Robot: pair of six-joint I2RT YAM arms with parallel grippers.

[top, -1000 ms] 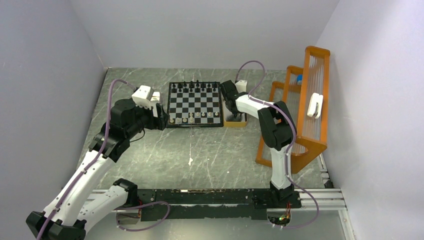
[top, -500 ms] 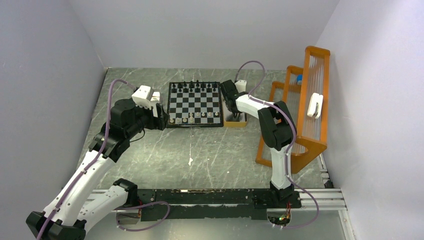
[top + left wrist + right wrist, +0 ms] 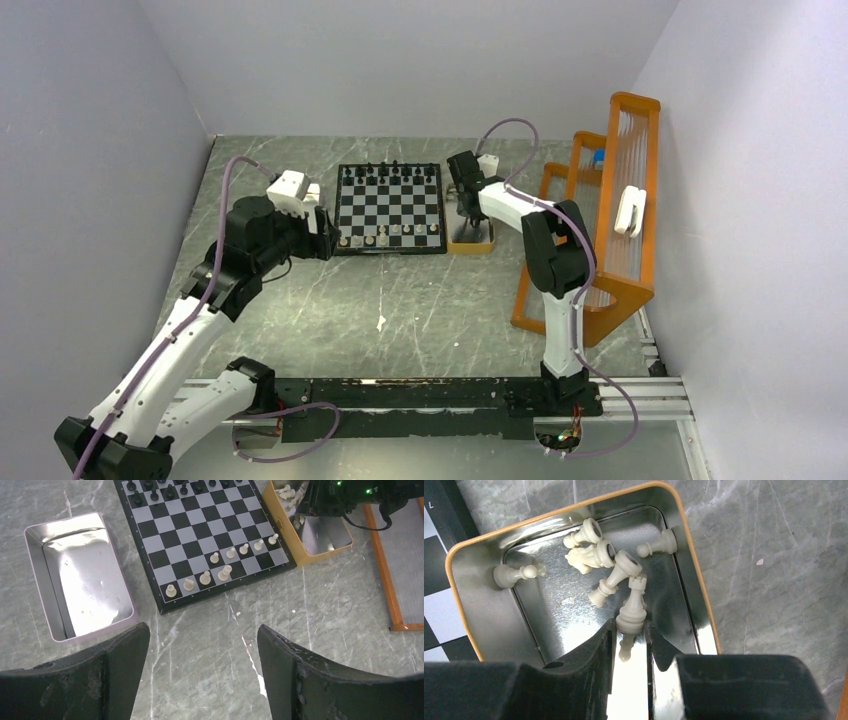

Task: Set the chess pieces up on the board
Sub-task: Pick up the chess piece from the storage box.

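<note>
We see the right end effector (image 3: 630, 630) at the bottom centre of its wrist view, its two fingers clamped on a cream rook (image 3: 633, 611) whose notched top points up the frame. Around the rook lies an orange-rimmed tin (image 3: 574, 509) with a shiny metal floor. Several loose cream pieces (image 3: 596, 555) lie on their sides in its upper half, and one pawn (image 3: 513, 574) rests apart by the left wall.

In the overhead view this tin sits against the lower right corner of the board (image 3: 390, 205), which is near the far edge of the grey marbled desk (image 3: 400, 310).

The left end effector (image 3: 201, 630) hangs with its fingers wide apart, holding nothing, over bare desk at the bottom of its wrist view. Above it, the board carries a slanting line of cream chessmen (image 3: 205, 577) along its near edge and black chessmen (image 3: 155, 494) along the far edge. A silvery tray (image 3: 62, 521) sits at the upper left, just beside the board.
</note>
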